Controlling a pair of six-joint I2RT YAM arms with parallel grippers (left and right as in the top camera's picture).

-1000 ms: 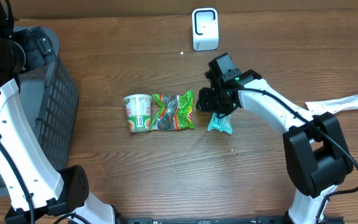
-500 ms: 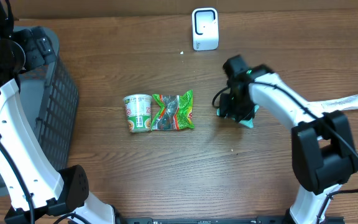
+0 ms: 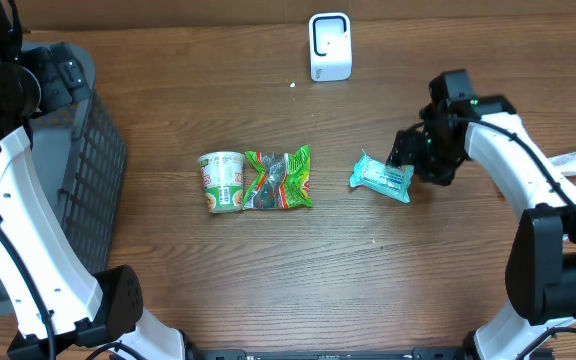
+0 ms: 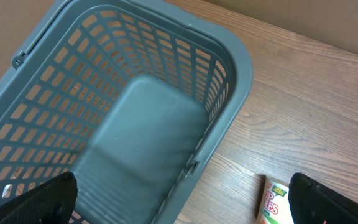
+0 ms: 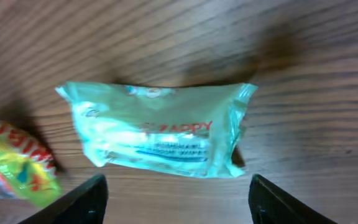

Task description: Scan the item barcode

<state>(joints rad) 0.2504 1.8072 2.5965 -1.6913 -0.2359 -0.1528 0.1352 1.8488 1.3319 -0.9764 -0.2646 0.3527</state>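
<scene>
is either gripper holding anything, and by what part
Nothing is held. The right gripper is open over the teal packet lying on the table; the left gripper is open above the basket.

The teal packet (image 5: pixel 157 140), lying near the middle of the table, carries the brand "ZAPPY" in red capitals. The dark blue line printed beneath it is too blurred to read. Red lettering on the cup (image 4: pixel 275 200) and on the green packet (image 5: pixel 14 165) is not legible.
</scene>
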